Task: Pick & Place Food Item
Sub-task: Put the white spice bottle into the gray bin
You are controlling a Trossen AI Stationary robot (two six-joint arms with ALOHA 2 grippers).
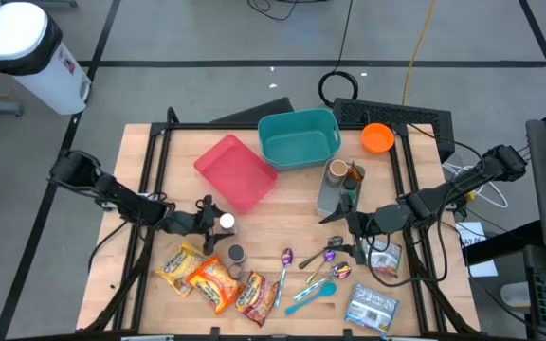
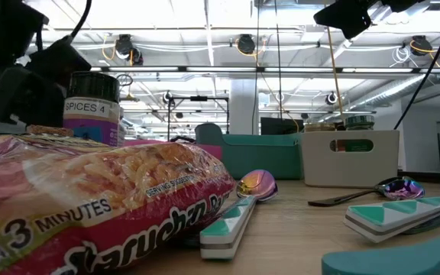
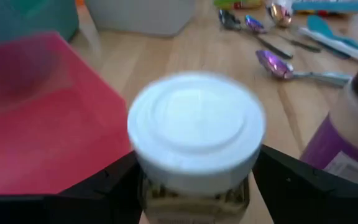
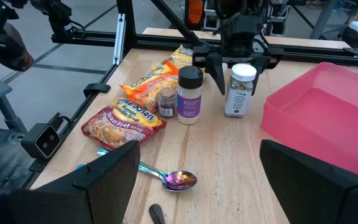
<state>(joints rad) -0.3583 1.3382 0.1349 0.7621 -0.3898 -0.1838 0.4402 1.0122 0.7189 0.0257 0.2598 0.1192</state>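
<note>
A small clear jar with a white lid stands upright on its base on the wooden table, beside a pink tray. My left gripper reaches it level from the table's left. It is open, with one finger on each side of the jar's body. The right wrist view shows a gap between one finger and the jar. My right gripper hovers open above the table's right half, with nothing between its fingers.
A dark-lidded spice jar and several noodle packets lie just near-side of the white-lid jar. A teal bin, an orange bowl and a white caddy stand toward the far side. Spoons and foil packets lie at the near right.
</note>
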